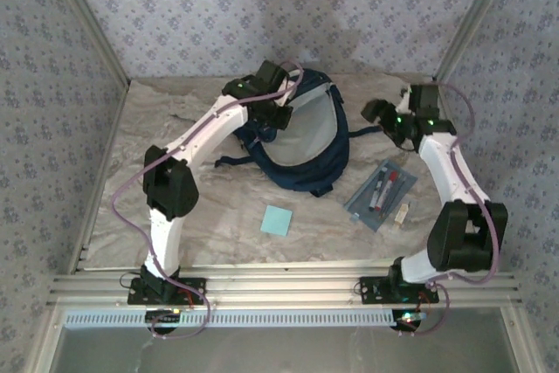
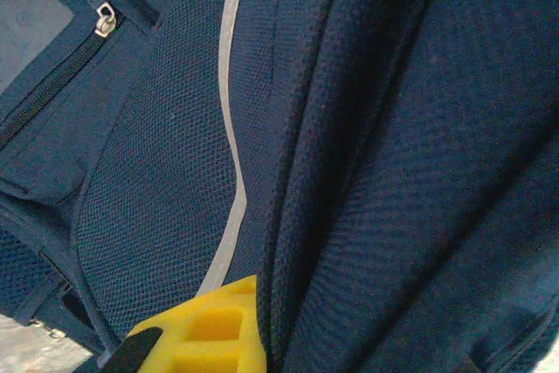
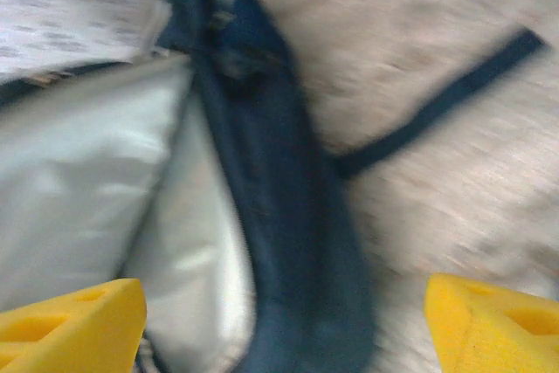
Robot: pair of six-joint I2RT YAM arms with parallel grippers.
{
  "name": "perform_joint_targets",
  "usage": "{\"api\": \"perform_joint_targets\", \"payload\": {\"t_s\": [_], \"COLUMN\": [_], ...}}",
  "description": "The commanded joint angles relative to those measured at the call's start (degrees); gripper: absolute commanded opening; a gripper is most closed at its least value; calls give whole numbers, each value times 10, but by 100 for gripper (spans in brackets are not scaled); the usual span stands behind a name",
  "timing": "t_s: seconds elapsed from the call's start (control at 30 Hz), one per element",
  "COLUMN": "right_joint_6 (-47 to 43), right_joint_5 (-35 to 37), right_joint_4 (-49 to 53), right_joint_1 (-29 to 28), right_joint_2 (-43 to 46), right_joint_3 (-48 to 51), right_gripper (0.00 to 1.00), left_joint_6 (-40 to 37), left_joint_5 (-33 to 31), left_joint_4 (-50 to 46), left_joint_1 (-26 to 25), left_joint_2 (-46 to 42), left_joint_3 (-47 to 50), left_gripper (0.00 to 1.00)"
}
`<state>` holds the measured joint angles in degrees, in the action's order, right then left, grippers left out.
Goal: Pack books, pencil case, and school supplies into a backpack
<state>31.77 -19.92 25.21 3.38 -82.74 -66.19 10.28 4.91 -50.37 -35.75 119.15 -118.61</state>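
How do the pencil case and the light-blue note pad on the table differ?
The pencil case is a long translucent grey-blue pouch with pens showing inside; the note pad is a smaller, plain light-blue square. The pencil case lies right of the backpack, the note pad on its near side. Both lie flat, not yet packed.

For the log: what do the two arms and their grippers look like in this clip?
The left arm and right arm have white tubular links between bulky black joint housings. A lilac cable loops loosely along each, and small green lights glow near the wrists. Left fingers and right fingers are bright yellow blocks with moulded recesses.
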Motion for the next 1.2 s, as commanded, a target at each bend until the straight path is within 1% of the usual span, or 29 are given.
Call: {"api": "perform_joint_targets", "payload": {"t_s": [0.0, 0.1, 0.23, 0.4, 0.5, 0.6, 0.67, 0.73, 0.83, 0.9, 1.0, 1.1, 1.17], "right_joint_6": [-37, -36, -30, -31, -40, -46, -49, -52, -68, -73, -78, -77, -74], "right_joint_5": [46, 72, 80, 114, 173, 206, 194, 169, 171, 180, 171, 159, 157], "right_joint_4": [73, 68, 41, 18, 36, 45, 40, 27, 8, 8, -8, -11, -17], "right_joint_1": [33, 59, 78, 78, 78, 87, 103, 114, 117, 117, 124, 124, 123], "right_joint_2": [17, 36, 28, -9, -5, 4, -4, -19, -42, -56, -80, -106, -116], "right_joint_3": [84, 153, 211, 214, 204, 200, 195, 192, 180, 170, 155, 138, 135], "right_gripper": [84, 85, 85, 83, 83, 82, 77, 69, 62, 62, 60, 56, 55], "left_joint_6": [64, 91, 97, 96, 93, 96, 97, 97, 98, 98, 98, 98, 97], "left_joint_5": [103, 138, 150, 158, 157, 156, 157, 157, 159, 157, 157, 159, 159], "left_joint_4": [46, 63, 70, 70, 74, 89, 94, 95, 93, 96, 97, 97, 98], "left_joint_1": [15, 27, 30, 31, 32, 35, 37, 38, 38, 38, 38, 38, 38], "left_joint_2": [3, 3, 5, 4, -5, -19, -24, -24, -26, -29, -30, -30, -33], "left_joint_3": [-57, -57, -55, -48, -34, -10, -2, 0, 2, 6, 9, 9, 11], "left_gripper": [0, 0, 0, 0, 0, 0, 0, 0, 0, 0, 0, 0, 0]}}
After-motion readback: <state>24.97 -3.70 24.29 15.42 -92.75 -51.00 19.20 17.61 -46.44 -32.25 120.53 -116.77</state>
